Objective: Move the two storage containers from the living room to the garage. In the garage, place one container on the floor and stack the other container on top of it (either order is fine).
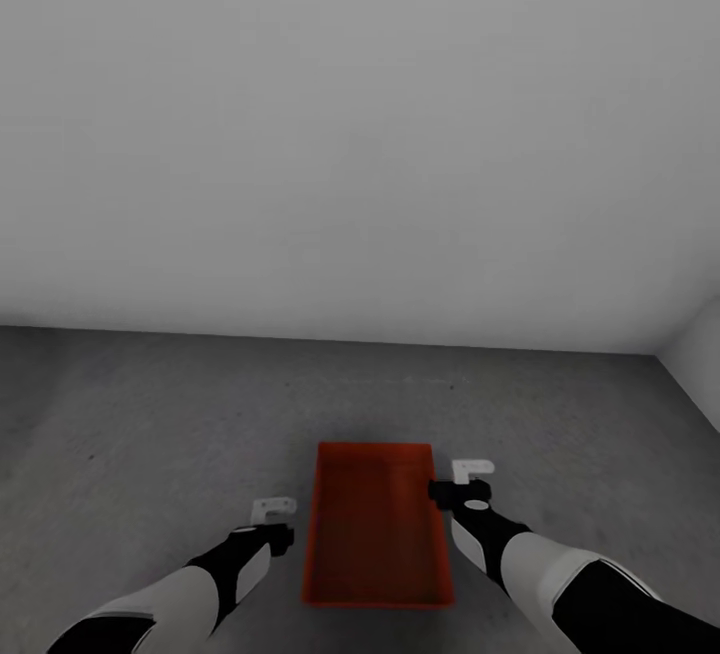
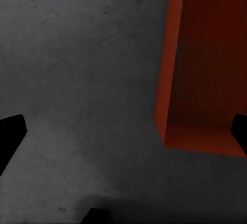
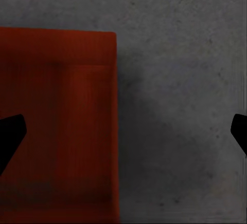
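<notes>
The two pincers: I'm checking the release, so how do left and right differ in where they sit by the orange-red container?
The left pincer sits beside the container's left wall, nearer its near end; the right pincer sits by the right wall, closer to the far end. The left stands a little clear of its wall; the right is close against its wall. Both are open, holding nothing, above the grey floor.

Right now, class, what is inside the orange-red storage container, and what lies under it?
The storage container looks empty: only its own red bottom shows. It sits on the grey concrete floor; the patch beneath it is covered.
</notes>
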Robot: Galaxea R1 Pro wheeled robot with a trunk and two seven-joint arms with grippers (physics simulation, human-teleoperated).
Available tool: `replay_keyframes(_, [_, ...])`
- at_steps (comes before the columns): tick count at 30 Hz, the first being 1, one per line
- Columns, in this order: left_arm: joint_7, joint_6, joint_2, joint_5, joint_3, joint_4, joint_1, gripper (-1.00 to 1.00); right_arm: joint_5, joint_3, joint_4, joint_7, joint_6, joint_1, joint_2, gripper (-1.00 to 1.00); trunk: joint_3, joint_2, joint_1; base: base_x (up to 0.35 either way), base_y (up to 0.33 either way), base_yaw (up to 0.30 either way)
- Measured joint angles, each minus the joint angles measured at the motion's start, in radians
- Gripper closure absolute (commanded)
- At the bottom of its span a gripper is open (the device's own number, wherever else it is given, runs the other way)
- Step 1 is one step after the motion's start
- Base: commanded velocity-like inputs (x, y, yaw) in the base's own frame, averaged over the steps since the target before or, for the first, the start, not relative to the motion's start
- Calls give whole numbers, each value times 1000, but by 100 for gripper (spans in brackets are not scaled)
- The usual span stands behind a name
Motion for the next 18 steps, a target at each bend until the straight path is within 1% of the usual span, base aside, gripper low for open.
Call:
replay_keyframes(7, [0,-3,3,1,0,22,0,-100,-1,0,13,-2,6,7,0,-100,0,0,0,0,0,0])
replay_keyframes(18, [0,-1,3,0,0,25,0,-100,-1,0,13,-3,7,8,0,-100,0,0,0,0,0,0])
